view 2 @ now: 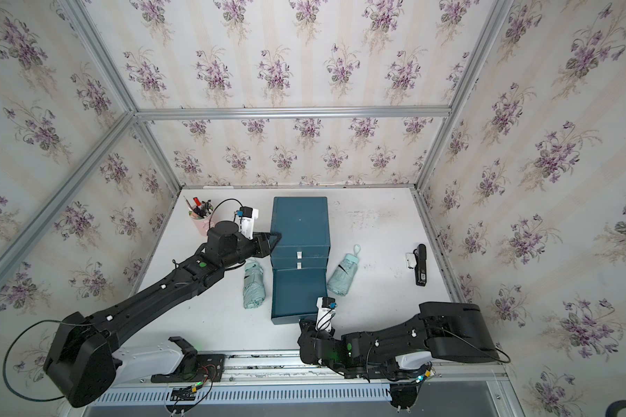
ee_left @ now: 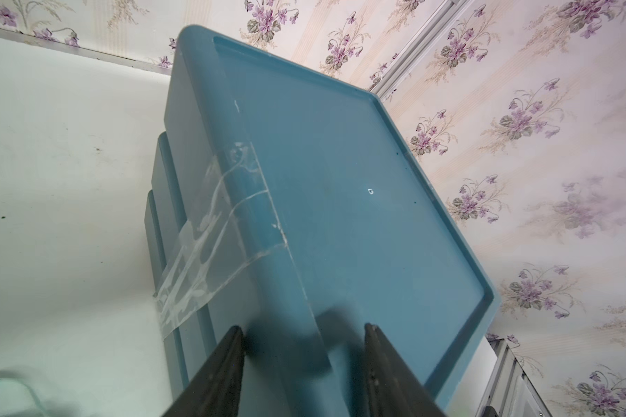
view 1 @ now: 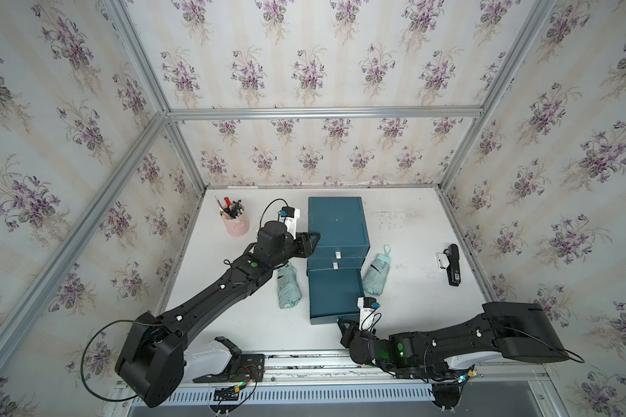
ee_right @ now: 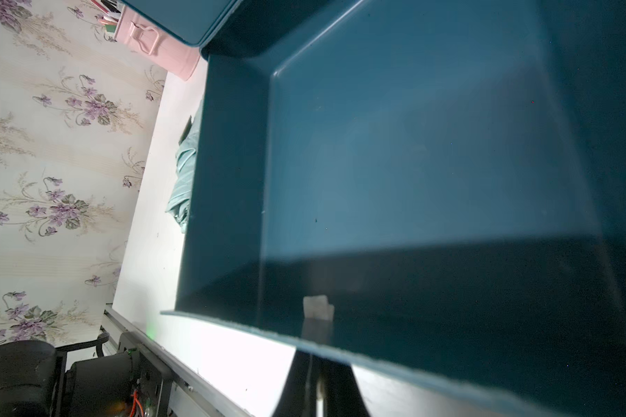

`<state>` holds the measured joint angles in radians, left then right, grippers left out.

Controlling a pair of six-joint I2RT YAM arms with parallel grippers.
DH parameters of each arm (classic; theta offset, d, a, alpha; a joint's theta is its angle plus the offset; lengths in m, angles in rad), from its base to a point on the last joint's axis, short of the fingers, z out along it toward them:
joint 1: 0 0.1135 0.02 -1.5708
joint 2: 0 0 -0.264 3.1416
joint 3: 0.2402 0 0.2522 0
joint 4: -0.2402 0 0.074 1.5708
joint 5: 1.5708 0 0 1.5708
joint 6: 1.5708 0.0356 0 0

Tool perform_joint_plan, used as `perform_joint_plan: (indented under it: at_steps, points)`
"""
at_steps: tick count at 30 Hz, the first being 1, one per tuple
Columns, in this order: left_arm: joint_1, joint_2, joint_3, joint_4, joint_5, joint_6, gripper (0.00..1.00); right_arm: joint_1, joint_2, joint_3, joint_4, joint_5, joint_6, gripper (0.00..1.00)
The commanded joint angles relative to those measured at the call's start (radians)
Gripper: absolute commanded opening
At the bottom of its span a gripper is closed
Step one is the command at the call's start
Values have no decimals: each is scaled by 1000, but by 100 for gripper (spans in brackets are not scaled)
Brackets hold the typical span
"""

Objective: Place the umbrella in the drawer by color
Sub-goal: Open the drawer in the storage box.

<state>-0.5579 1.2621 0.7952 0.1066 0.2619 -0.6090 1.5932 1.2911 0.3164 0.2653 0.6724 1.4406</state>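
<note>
Bottom drawer (view 1: 335, 292) is pulled out toward robot, right gripper (ee_right: 313, 361) pinched shut on its tab (ee_right: 317, 307), left gripper (ee_left: 304, 330) half-open at cabinet (view 1: 337, 220) top edge, left umbrella (view 1: 289, 287) lying near-far beside drawer, right umbrella (view 1: 376, 275) angled, strap end away.

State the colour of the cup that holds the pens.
The cup is pale pink. It shows best in a top view.
</note>
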Motion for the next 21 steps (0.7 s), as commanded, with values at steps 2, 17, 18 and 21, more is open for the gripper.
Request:
perform_joint_plan:
  at_steps: [2, 17, 18, 21]
  points:
    - [-10, 26, -33, -419, 43, 36, 51, 7, -7, 5, -17, 16, 17, 0]
    - [-10, -12, 25, -473, 7, 40, 64, 54, -38, 44, -157, 43, 86, 38]
    - [-10, -21, 38, -487, 3, 45, 65, 62, -60, 53, -220, 61, 110, 44]
    - [-10, -48, 97, -546, -14, 67, 68, 70, -154, 97, -425, 99, 143, 55]
